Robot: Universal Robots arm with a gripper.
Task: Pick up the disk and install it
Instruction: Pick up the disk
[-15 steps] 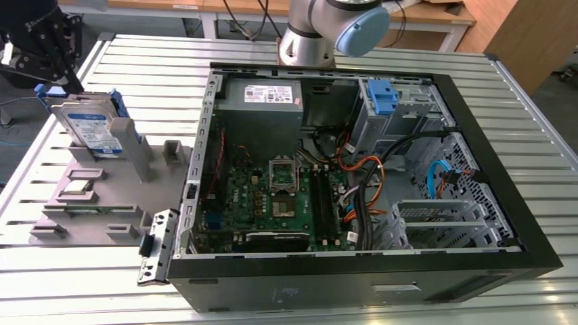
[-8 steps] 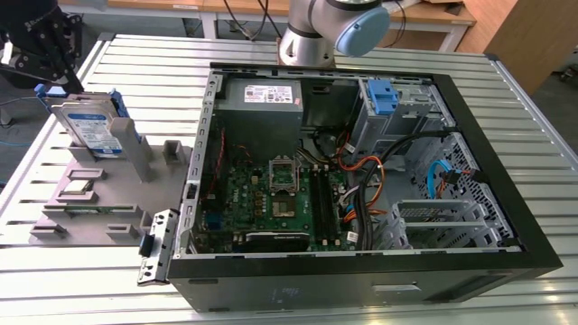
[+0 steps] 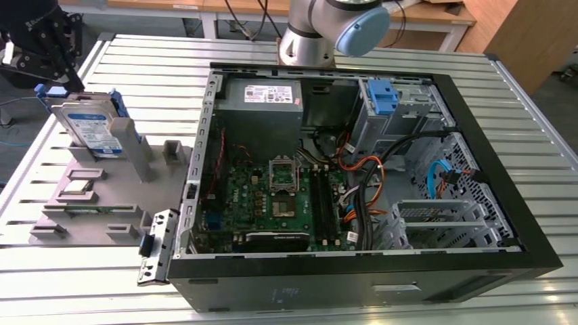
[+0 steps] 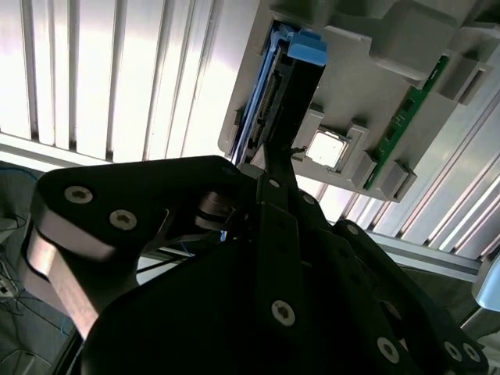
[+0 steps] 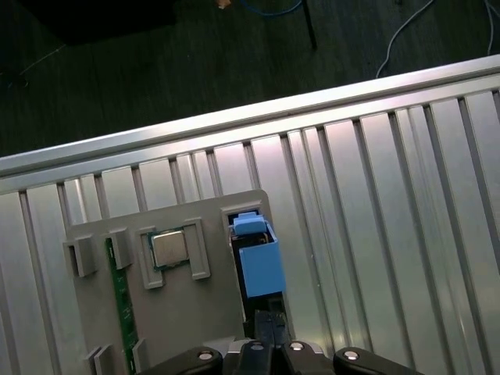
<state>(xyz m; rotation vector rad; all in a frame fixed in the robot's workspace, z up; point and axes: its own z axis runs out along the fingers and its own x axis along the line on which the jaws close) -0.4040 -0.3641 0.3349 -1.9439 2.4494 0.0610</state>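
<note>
The disk point(image 3: 91, 127) stands on edge in a slot of the grey holder point(image 3: 113, 193) at the exterior view's left. It is silver with a blue-and-white label and a blue bracket around its edges. My black gripper point(image 3: 65, 87) hangs right at the disk's upper end. In the second wrist view the gripper point(image 4: 273, 160) points at the near end of the disk point(image 4: 293, 86), which is seen edge-on. In the first wrist view the blue bracket end of the disk point(image 5: 258, 262) lies just beyond the gripper point(image 5: 266, 316).
An open computer case point(image 3: 361, 261) lies at the exterior view's right. Inside are a motherboard point(image 3: 271, 196), a grey power supply point(image 3: 262, 95), a blue bracket point(image 3: 384, 95) in the drive bay, and cables. The holder also carries a processor chip point(image 3: 80, 188) and a memory stick point(image 3: 86, 210). The table point(image 3: 145, 61) is slatted metal.
</note>
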